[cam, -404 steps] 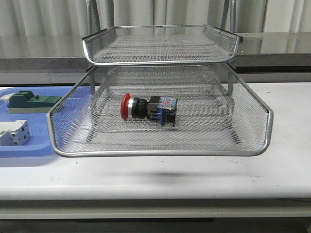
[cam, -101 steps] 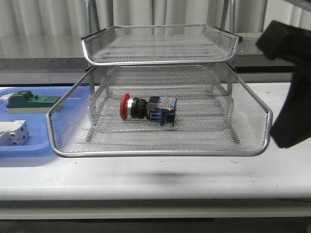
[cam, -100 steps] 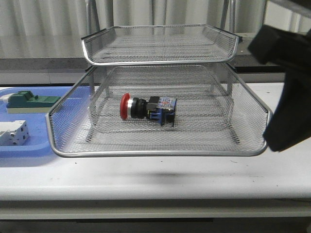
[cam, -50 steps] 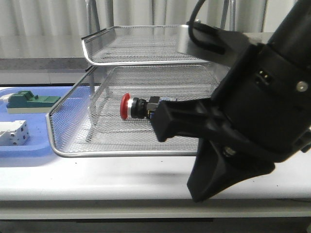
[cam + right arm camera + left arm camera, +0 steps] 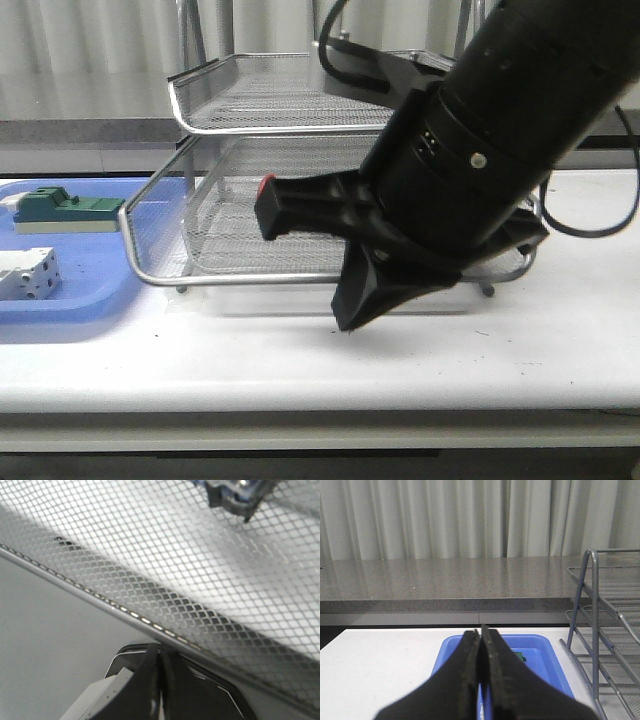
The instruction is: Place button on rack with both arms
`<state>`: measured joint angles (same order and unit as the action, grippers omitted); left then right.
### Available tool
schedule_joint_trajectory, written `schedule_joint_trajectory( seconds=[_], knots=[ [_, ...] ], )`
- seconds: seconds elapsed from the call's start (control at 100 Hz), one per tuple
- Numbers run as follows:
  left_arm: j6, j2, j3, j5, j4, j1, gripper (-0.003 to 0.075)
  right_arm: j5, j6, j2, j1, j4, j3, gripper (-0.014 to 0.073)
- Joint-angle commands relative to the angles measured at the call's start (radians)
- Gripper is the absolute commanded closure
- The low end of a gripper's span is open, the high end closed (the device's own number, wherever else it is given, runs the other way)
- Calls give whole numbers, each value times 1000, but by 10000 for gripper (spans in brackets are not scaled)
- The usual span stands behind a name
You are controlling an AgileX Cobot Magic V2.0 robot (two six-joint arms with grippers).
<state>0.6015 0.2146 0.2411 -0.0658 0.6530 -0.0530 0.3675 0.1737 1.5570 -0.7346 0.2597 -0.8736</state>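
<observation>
front view: the right arm (image 5: pixel 480 150) fills the middle and right of the picture, a big black mass in front of the rack (image 5: pixel 250 95). we see two wire-mesh tiers, the lower one with its silver rim toward us, standing on the white desk (image 5: pixel 150 350).

the button (image 5: pixel 266 186): only a sliver of its red head shows, just above the black part of the arm that juts toward the left, inside the lower visible tier. the rest of it is hidden behind the arm.

right gripper (image 5: pixel 160 677), right wrist view: the two fingers (image 5: pixel 149 672) lie pressed together, nothing between them, right at the rack's front rim with the mesh floor above them in this view. a blurred blue-black bit of the button shows through the mesh at the far edge. we cannot tell whether the fingers touch the rim.

left gripper (image 5: pixel 480 655), left wrist view: fingers (image 5: pixel 469 657) clenched flat against each other, empty, held over the desk and pointing toward a blue tray (image 5: pixel 540 652). the rack's side frame stands beside the tray.

front view, left side: the blue tray sits beside the rack and carries a green block-shaped part (image 5: pixel 60 208) and a white terminal block (image 5: pixel 28 272), apart from each other. grey curtains hang behind.
</observation>
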Motion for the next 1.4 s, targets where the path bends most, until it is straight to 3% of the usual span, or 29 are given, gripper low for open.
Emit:
schedule_joint_trajectory(
  seconds=[0.0, 0.33, 0.69, 1.02, 1.39],
  knots=[
    [-11, 8, 28, 66, 9, -2, 741, -73, -10, -1, 41, -44, -75, 699],
    [-11, 8, 28, 66, 9, -2, 741, -68, -10, 138, 182, -153, -268, 699],
    [-11, 8, 28, 66, 9, -2, 741, 20, -10, 109, 180, -154, -291, 699],
    [-11, 8, 28, 66, 9, -2, 741, 68, -10, -105, 207, -214, -170, 699],
    [-11, 8, 28, 66, 9, -2, 741, 97, -10, -464, 375, -321, 7, 699]
  ],
)
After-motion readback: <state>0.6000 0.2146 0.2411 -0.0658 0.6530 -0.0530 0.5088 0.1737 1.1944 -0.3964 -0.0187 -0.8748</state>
